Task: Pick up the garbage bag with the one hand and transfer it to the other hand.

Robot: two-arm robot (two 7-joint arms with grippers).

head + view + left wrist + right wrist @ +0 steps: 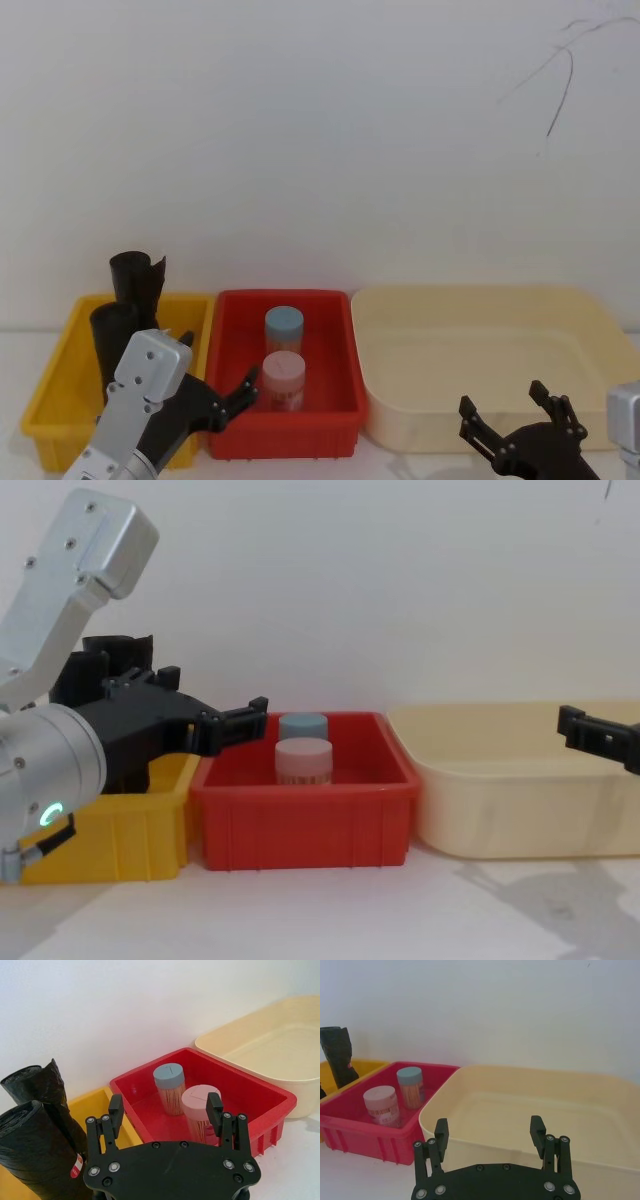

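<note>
Garbage bag: black, crinkly, tightly rolled.

No legible text, even on the label of the garbage bag

In a row on the surface before me, the left bin holds the garbage bag rolls, the middle bin holds the rear jar behind the front jar, and the tub sits rightmost.

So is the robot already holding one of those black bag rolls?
No, the left gripper is open and empty, and both black bag rolls stand in the yellow bin.
</note>
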